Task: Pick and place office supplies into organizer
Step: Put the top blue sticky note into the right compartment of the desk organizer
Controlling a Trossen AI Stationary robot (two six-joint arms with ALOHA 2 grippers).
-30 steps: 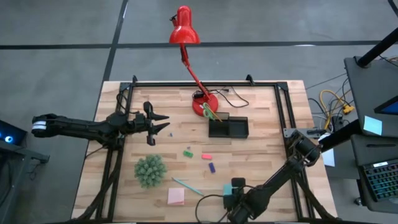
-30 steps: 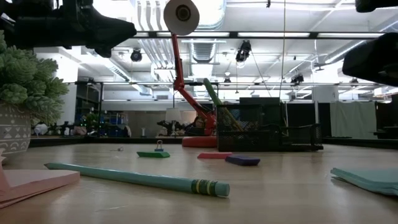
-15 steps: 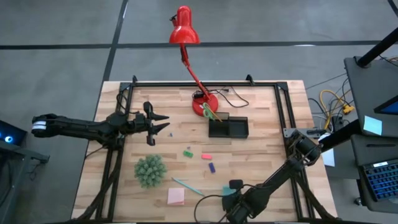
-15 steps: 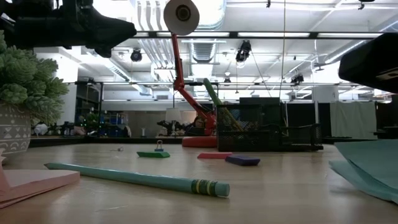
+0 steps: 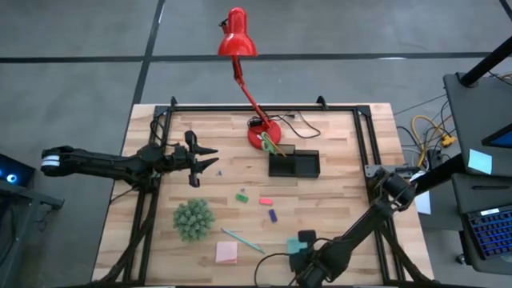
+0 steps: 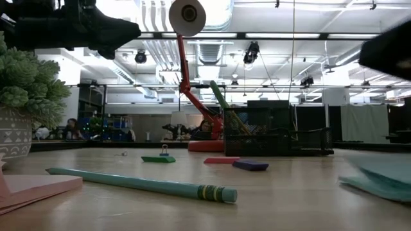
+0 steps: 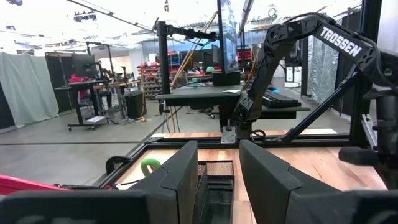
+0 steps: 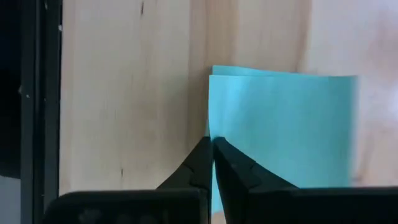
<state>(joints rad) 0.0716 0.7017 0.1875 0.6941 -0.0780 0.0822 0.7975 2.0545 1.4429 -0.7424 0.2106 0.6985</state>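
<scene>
Wooden table (image 5: 336, 144) under a black frame, carrying scattered supplies and a red lamp (image 5: 238, 36) at the far edge. Working at the near edge with the right end effector (image 8: 212, 163): fingers clenched on the edge of the light-blue sticky pad (image 8: 280, 130), seen from above as a teal patch (image 5: 302, 241) beside the wrist. Pinching only the top sheets, by the look of it, since a second blue edge is showing just behind the first in the wrist view. Likely lifting now; in the low view the pad (image 6: 379, 179) is sitting tilted at the right. Best lifting slowly and straight up, checking that the whole pad is coming along rather than a peeling page; if fanning open, setting down and gripping deeper across the full thickness.

Then carrying toward the black organizer (image 5: 294, 165), standing well apart at the far side next to the lamp base, with the green-handled scissors (image 5: 270, 144) already sticking out of its left end. Aiming for the open compartment, away from those handles, and lowering the pad flat before letting go.

Waiting over the left side: left end effector (image 5: 202, 159), fingers parted, grasping nothing. Lying on the table yet: pink pad (image 5: 226, 253), teal pencil (image 5: 241, 240), and the small green (image 5: 241, 197), red (image 5: 266, 201) and purple (image 5: 272, 215) pieces, near the fuzzy green ball (image 5: 193, 218).
</scene>
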